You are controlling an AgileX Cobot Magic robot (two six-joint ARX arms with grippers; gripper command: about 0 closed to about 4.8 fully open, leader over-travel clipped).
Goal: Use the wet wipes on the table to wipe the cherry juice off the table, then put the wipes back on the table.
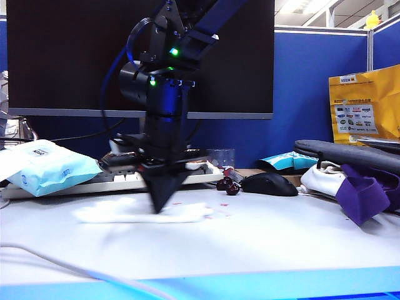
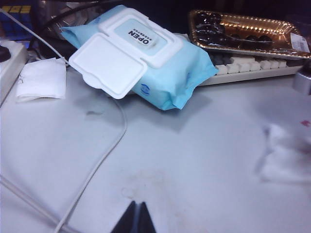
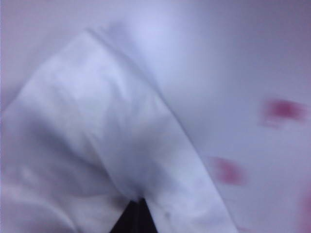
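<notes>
pinching wet wipes [image 3: 107,145], right fingers [image 3: 137,213] closed.

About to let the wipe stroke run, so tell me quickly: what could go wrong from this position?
1. The right gripper, shut on the wet wipes, pinches only one spot; the long sheet may bunch or slip rather than sweep the cherry juice.
2. The cherries and the mouse lie just beyond the spots; a long stroke could roll or smear them.
3. The left gripper sits shut by the cable, not steadying anything.
</notes>
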